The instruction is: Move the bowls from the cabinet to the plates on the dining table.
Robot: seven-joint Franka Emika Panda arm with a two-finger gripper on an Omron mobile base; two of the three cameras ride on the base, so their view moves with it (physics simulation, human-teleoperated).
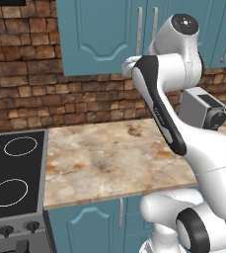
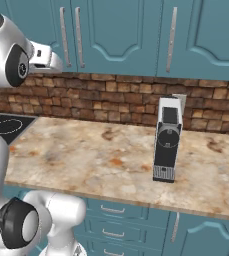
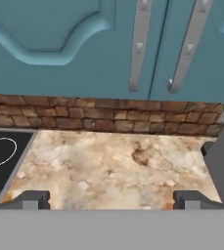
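Tool [image 3: 111, 199]: jaws wide apart, empty | cabinet [image 3: 74, 44]: doors closed | coffee machine [image 2: 166, 145]: tabletop [image 2: 86, 155] rear edge

The white arm rises from its base, folds at a dark elbow joint and reaches up to the height of the upper cabinet doors. Its gripper [image 3: 111, 199] points forward with both dark fingertips [image 3: 33, 199] spread wide apart, holding nothing.
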